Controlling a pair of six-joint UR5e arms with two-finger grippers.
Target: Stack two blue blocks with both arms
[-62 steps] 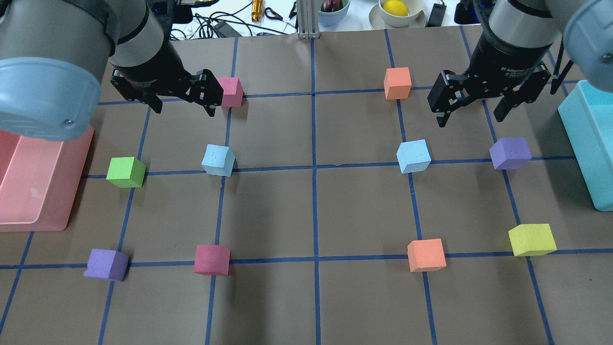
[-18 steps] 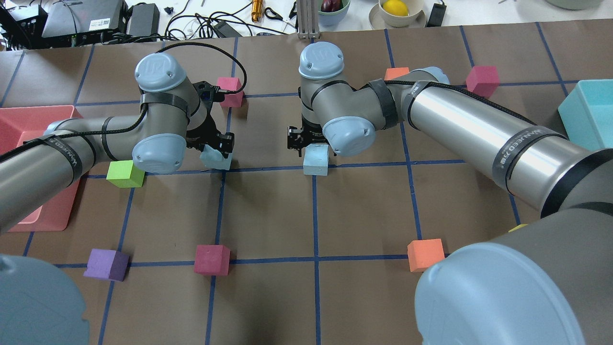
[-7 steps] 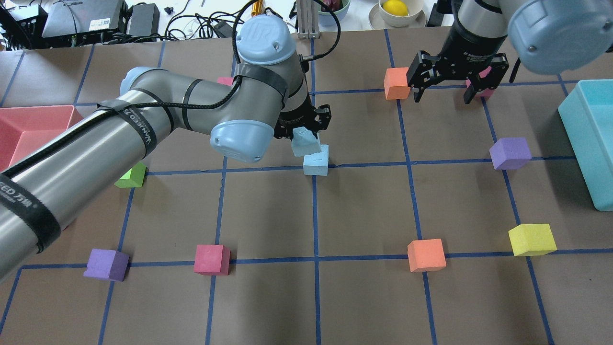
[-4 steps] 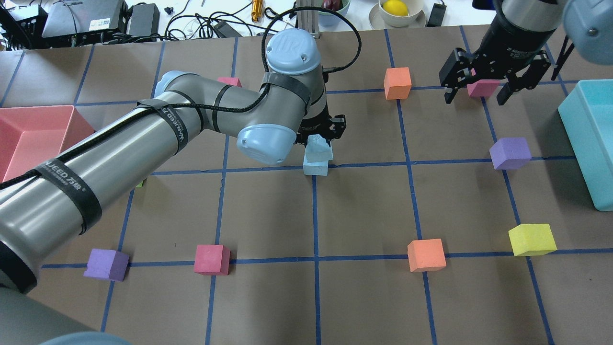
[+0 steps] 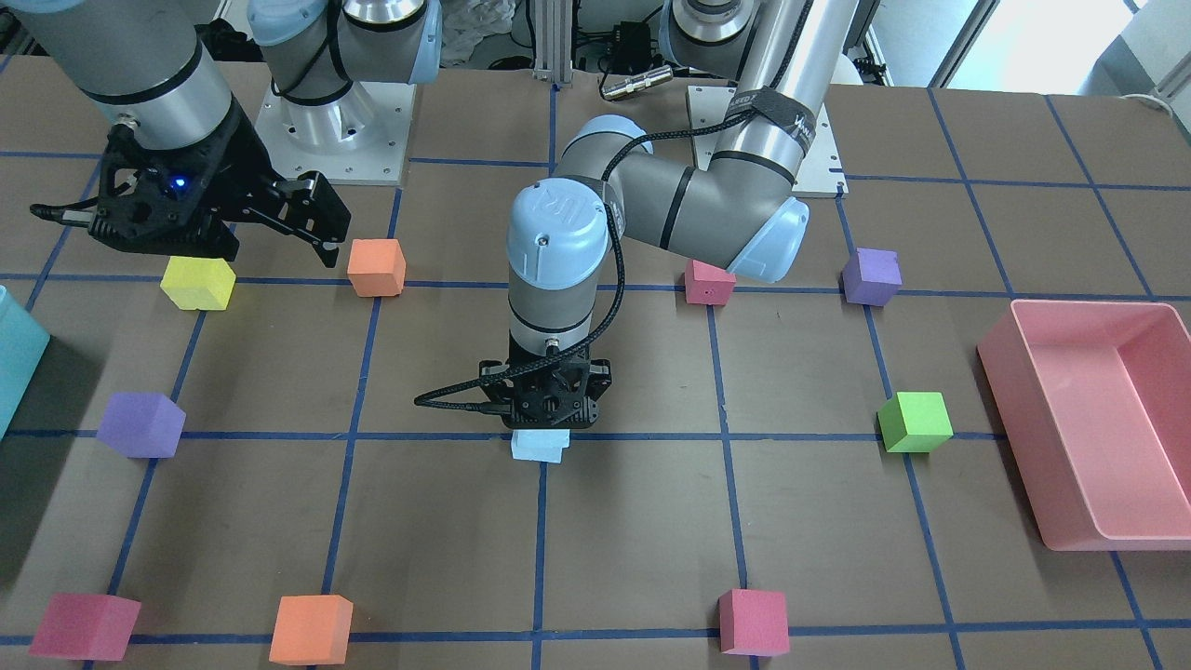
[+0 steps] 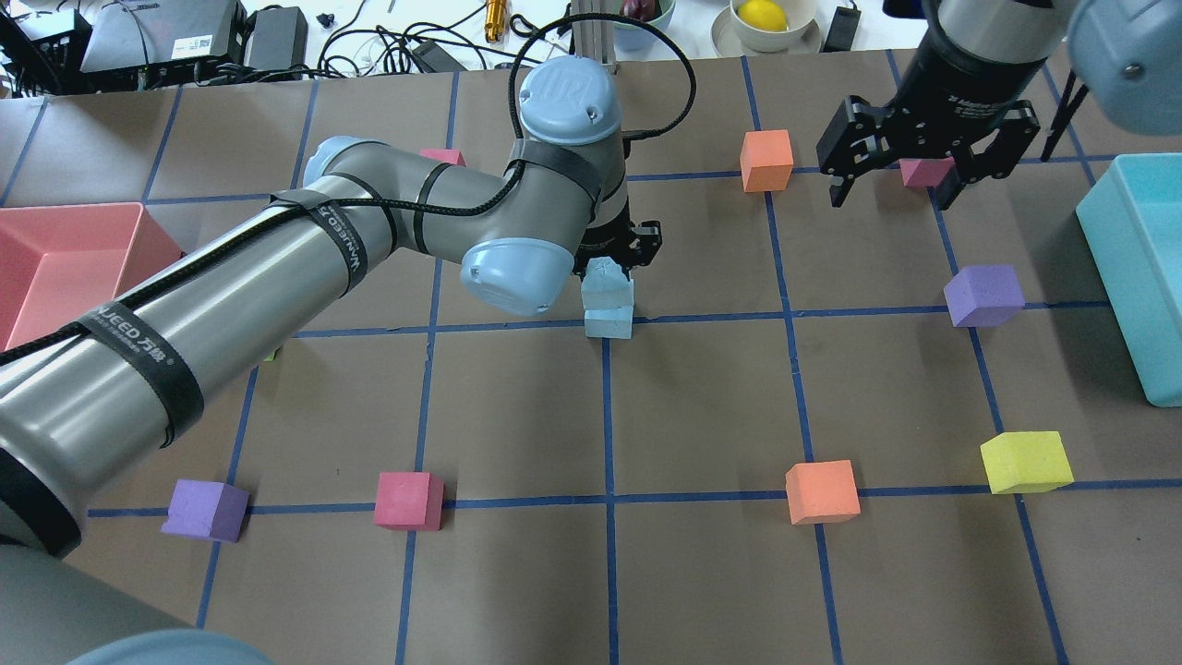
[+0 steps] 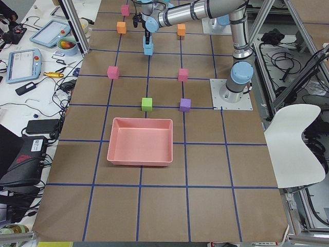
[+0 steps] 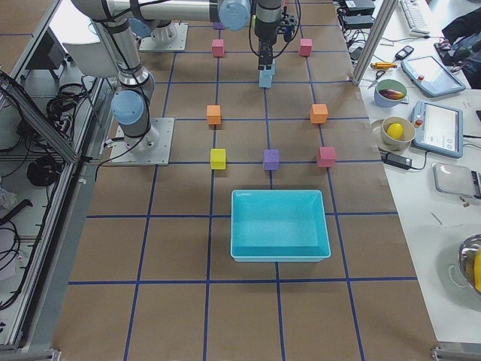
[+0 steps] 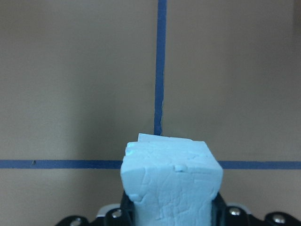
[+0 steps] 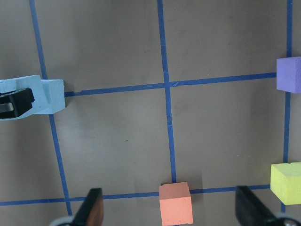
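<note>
- Two blue blocks meet in the overhead view. The lower blue block (image 6: pixel 609 324) sits on the surface (image 6: pixel 702 406) where two tape lines (image 6: pixel 702 319) cross. The upper blue block (image 6: pixel 607 282) is directly above it, a little tilted, pinched by the left gripper (image 6: pixel 611 270). I'd say it is held from above so it can come straight down. Less than a second ago the upper block hung off to one side of the lower one; now it sits more squarely over it.
- The right gripper (image 6: pixel 894 189) hangs well away from the lower blue block, spread wide and empty, likely parked to keep clear. It has drifted slightly back toward the lower block.
- From the front, the left gripper's black body hides most of the upper block. Only its bottom edge and the lower blue block (image 5: pixel 540 447) show beneath the gripper, and I cannot tell whether the two touch.
- The left wrist view shows the held block (image 9: pixel 171 181) at its lower centre, with a dark jaw on each side. A pale sliver behind its top edge is probably the lower block, which suggests the stack is slightly off-centre.
- The right wrist view shows the right gripper's own fingers (image 10: pixel 94 209) far apart, with nothing between them but an orange cube (image 10: pixel 175 202) lying on the surface below. The blue pair sits at the frame's edge.
- In both side views the stack is too small to judge.
</note>
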